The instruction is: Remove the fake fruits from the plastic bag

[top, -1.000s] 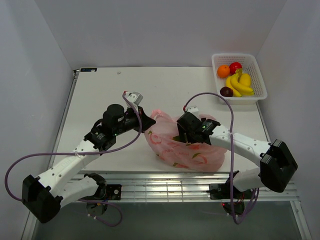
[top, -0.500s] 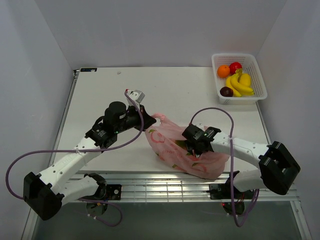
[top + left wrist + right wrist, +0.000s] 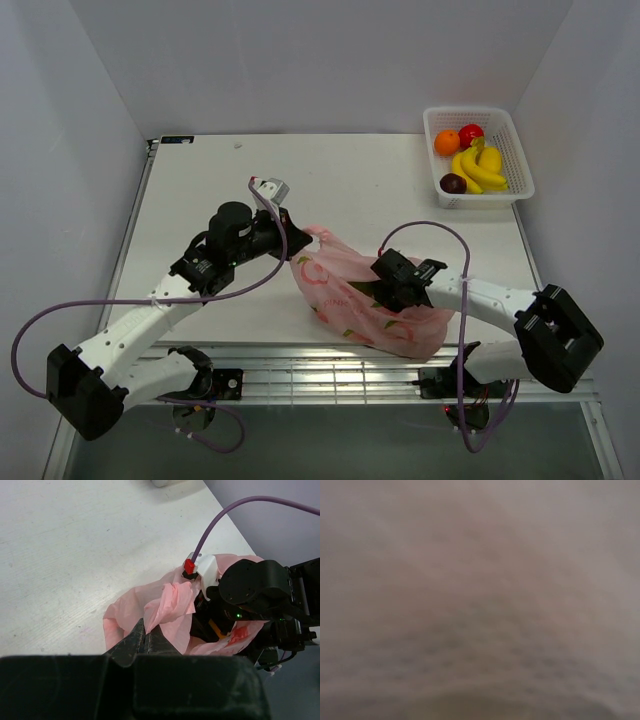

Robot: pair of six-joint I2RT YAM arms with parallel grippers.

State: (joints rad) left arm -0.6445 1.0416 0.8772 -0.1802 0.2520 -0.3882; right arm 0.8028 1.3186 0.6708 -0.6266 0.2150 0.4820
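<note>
Some fruits (image 3: 472, 160) are already in a basket (image 3: 470, 110) beyond the bag (image 3: 345, 290), which is pinched by the left claw (image 3: 147, 630); the right claw (image 3: 392, 288) is sunk inside, its state untellable.

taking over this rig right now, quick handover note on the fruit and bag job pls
Grippers: left gripper shut on a bunched edge of the thin pink peach-printed plastic bag; right gripper reaches into the bag's mouth, jaws hidden, its wrist view a pink blur.
Things: bag lies on the table between the arms. Glossy orange round fruit, red round fruit, yellow bananas and a dark purple fruit sit in the white lattice plastic basket at the far right corner.
Done: those fruits are out of the bag.
Left: cannot see whether any fruit is inside the bag; check and remove it.
</note>
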